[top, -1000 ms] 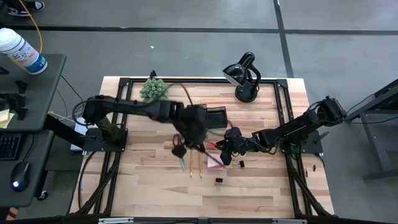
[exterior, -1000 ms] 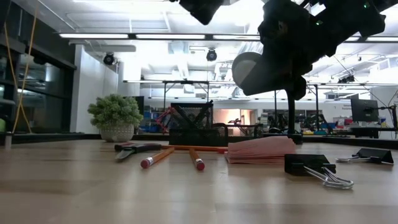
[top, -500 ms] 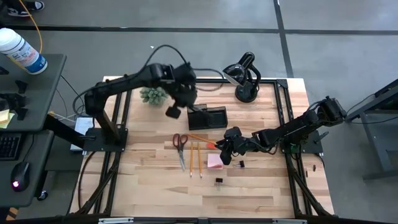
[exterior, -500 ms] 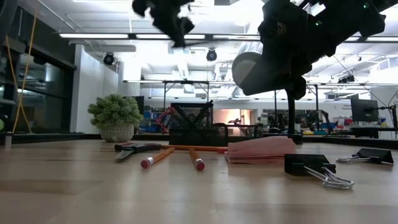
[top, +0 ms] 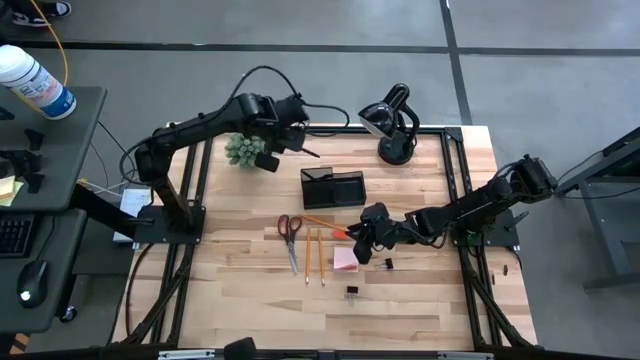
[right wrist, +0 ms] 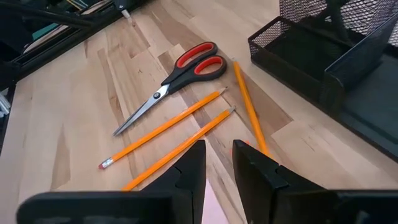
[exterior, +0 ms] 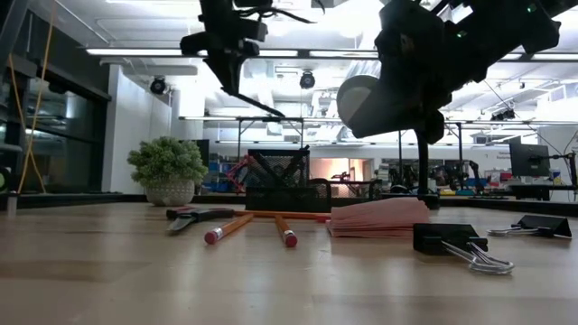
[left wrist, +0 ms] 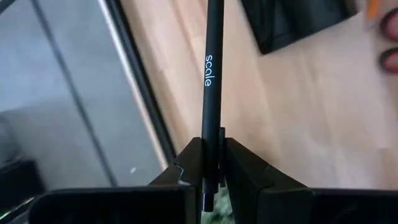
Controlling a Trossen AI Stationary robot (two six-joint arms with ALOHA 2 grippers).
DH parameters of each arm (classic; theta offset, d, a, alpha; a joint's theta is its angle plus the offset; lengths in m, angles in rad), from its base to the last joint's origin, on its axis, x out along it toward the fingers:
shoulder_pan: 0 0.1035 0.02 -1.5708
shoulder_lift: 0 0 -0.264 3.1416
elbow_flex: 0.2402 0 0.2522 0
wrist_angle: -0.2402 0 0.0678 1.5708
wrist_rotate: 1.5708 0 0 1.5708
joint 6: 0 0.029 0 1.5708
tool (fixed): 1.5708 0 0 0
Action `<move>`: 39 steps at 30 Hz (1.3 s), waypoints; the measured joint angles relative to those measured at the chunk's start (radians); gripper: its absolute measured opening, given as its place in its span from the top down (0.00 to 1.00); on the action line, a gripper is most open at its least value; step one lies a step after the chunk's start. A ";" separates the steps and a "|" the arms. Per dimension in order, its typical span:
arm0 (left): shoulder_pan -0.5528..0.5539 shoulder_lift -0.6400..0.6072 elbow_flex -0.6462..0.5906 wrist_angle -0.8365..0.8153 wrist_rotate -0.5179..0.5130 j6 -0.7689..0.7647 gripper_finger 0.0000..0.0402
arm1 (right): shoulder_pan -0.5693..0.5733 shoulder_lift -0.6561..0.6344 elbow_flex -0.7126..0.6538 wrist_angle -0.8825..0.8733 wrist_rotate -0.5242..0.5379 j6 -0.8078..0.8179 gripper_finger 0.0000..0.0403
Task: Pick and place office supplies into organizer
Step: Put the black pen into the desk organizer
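Observation:
My left gripper (top: 288, 142) hangs high over the table's far left part, beside the green plant (top: 245, 150), shut on a black pen (top: 307, 151). The pen slants down toward the black organizer (top: 333, 187). Nearer the front lie red-handled scissors (top: 289, 235), three yellow-orange pencils (top: 309, 255), a pink sticky-note pad (top: 346, 260) and two binder clips (top: 388, 263). My right gripper (top: 365, 236) hovers low over the pad's far edge, open, with nothing between its fingers (right wrist: 189, 165). My left gripper pinches the pen's shaft near its upper end (left wrist: 211, 134) between its two fingers (left wrist: 186, 168). The fingers slant steeply down, and the pen sticks out sideways from them. It is lifted clear, and its free end (exterior: 278, 115) tilts down toward the organizer.
A black desk lamp (top: 392, 125) stands at the far edge, right of the organizer. The plant sits at the far left corner. Bare wood lies along the near edge and the left side of the table.
My left gripper has gone from above the scissors toward the table's far left and has turned so that it slants down toward the right. The pen is still high and clear of the table. The right arm has kept still.

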 joint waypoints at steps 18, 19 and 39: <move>-0.233 0.152 -0.051 -0.016 -0.425 0.049 0.92 | -0.011 0.000 0.000 0.006 -0.004 0.034 0.82; -0.239 0.157 -0.051 -0.017 -0.448 0.049 0.92 | -0.011 0.000 0.000 0.005 -0.004 0.034 0.82; -0.265 0.167 -0.052 -0.010 -0.417 0.048 0.92 | -0.011 0.000 0.000 0.006 -0.004 0.034 0.82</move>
